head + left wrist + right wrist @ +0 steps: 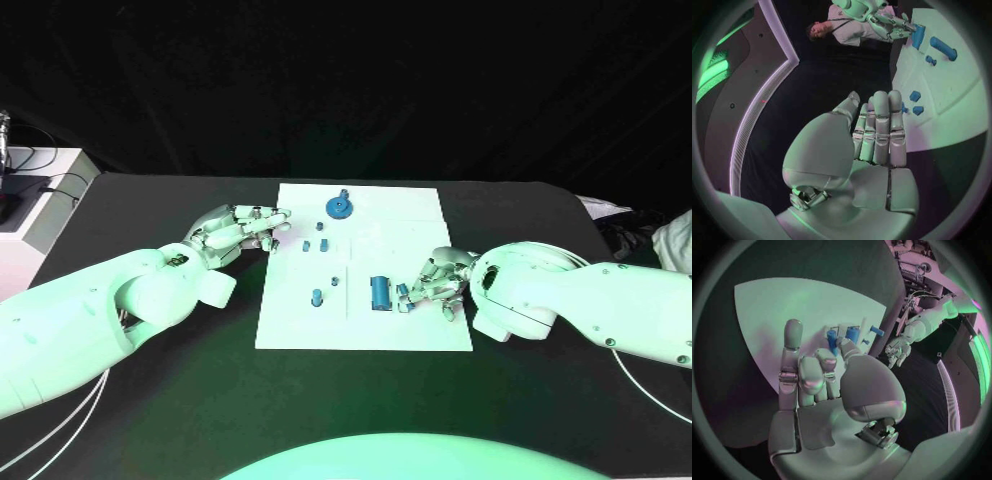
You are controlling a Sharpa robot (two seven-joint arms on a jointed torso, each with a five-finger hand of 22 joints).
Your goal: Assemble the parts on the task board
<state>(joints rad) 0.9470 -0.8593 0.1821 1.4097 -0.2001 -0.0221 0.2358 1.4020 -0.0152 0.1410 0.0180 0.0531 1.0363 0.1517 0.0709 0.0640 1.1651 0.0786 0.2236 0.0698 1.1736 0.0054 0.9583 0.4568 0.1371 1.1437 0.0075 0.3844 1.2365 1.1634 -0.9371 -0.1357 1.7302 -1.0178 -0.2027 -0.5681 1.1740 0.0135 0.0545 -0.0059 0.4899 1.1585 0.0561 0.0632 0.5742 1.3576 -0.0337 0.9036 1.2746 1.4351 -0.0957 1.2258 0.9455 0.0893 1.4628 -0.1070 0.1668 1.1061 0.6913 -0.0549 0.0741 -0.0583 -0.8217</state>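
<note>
The white task board (411,230) lies in the middle of the black table. On it are a round blue part (340,206) at the far edge, several small blue pieces (306,245) on the left half, and a blue cylinder (381,292) near the middle. My left hand (242,227) hovers at the board's left edge, fingers straight and together (879,125), holding nothing. Two small pieces (915,95) lie just beyond its fingertips. My right hand (437,275) is low over the board's right part, beside the cylinder. Its thumb and curled fingers (820,365) pinch a small blue part (832,337).
The black table (159,200) runs around the board on all sides. A white stand with cables (29,190) sits off the table's far left corner. A person stands beyond the table in the left wrist view, touching nothing.
</note>
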